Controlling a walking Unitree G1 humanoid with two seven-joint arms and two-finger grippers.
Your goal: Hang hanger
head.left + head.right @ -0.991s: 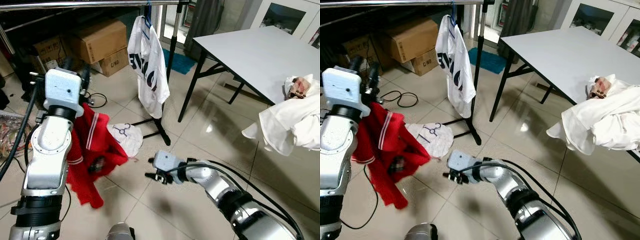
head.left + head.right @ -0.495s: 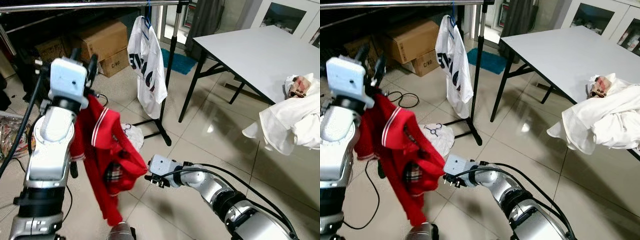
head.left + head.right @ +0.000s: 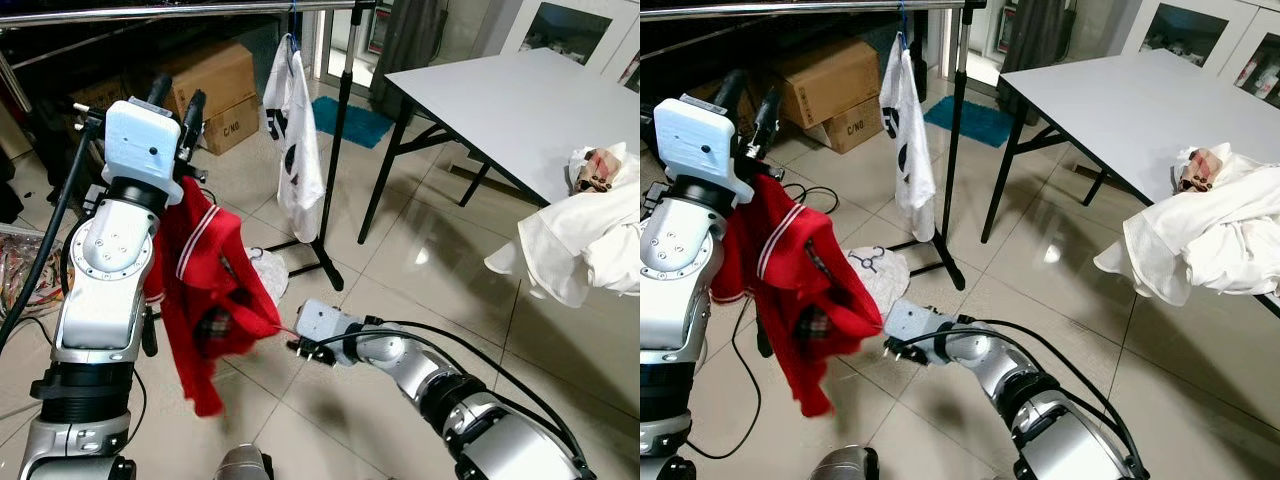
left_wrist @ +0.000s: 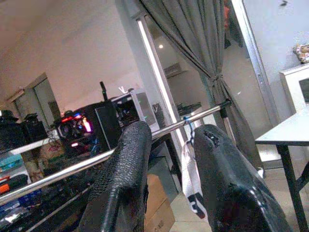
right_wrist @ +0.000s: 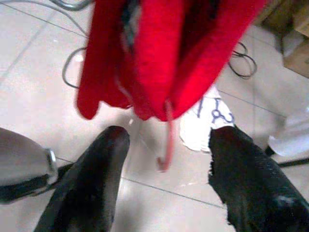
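Observation:
A red shirt with white-striped trim hangs below my raised left gripper, which points up toward the metal rail. A thin red hook dangles from the shirt's lower edge. My right gripper is low over the floor at that edge, open, and in the right wrist view the hook hangs between its spread fingers without touching them. In the left wrist view the rail runs beyond the left gripper.
A white shirt hangs on a blue hanger from the rail, beside the rack's black post. A white garment lies on the floor. Cardboard boxes sit behind; a grey table with white clothes stands right.
My left arm has risen and lifted the red shirt, which swung toward the right gripper and partly back. The white shirt on the rail has turned edge-on. The right gripper stayed low.

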